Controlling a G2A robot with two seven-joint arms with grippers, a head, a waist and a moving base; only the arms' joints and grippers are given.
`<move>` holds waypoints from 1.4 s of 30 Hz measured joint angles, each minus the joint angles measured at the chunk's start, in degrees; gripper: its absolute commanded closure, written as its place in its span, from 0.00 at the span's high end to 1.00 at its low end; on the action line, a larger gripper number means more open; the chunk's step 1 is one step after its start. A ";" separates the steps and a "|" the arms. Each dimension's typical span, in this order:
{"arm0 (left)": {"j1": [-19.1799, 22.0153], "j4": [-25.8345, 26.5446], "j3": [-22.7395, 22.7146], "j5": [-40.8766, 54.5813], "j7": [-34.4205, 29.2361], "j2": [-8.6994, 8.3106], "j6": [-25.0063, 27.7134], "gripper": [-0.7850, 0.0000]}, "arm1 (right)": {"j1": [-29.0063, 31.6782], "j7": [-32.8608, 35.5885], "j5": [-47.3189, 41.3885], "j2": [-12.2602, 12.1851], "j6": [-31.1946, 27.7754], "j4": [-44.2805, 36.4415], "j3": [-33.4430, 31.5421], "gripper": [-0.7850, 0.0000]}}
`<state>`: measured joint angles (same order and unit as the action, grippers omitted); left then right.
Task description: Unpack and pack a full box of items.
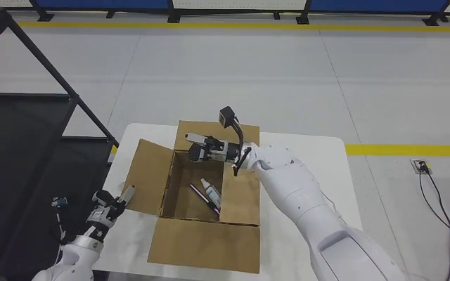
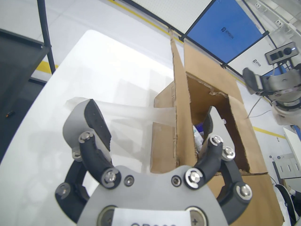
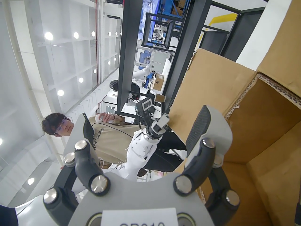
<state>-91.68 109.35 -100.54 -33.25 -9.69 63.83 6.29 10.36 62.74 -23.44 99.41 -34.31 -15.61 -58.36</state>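
An open cardboard box [image 1: 204,242] stands on the white table [image 1: 309,161] with its flaps spread. A white bottle [image 1: 209,190] and a thin purple pen-like item [image 1: 200,192] lie on its floor. My right gripper [image 1: 195,149] hovers over the far side of the box opening, open and holding nothing; in its own view the open gripper [image 3: 144,128] faces out past the box. At the table's near left edge my left gripper [image 1: 121,197] is open, just outside the left flap. In its own view the left gripper [image 2: 152,123] has that flap ahead of it without touching it.
A black metal frame [image 1: 42,140] with a dark surface stands just left of the table. Bare table lies right of the box and along its left side. A strip of clear tape [image 2: 162,115] hangs from the left flap.
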 measured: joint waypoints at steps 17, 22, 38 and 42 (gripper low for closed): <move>-0.74 14.09 5.53 1.33 -7.72 0.19 4.82 1.00 | 6.86 -2.58 1.53 -6.87 -9.81 -8.73 -6.12 1.00; 6.96 8.90 14.40 -2.10 -12.52 0.55 2.85 1.00 | 12.94 -4.97 4.03 -11.22 -12.20 -16.04 -10.38 1.00; 17.56 0.34 25.44 4.87 -21.39 1.77 -1.40 1.00 | 31.01 -9.26 9.39 -18.27 -8.51 -37.99 -22.91 1.00; 17.56 0.34 25.44 4.89 -21.45 1.77 -1.40 1.00 | 31.02 -9.26 9.39 -18.27 -8.51 -38.00 -22.90 1.00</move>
<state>-74.12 109.68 -75.10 -28.35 -31.14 65.60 4.89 41.38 53.48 -14.05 81.14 -42.83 -53.61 -81.26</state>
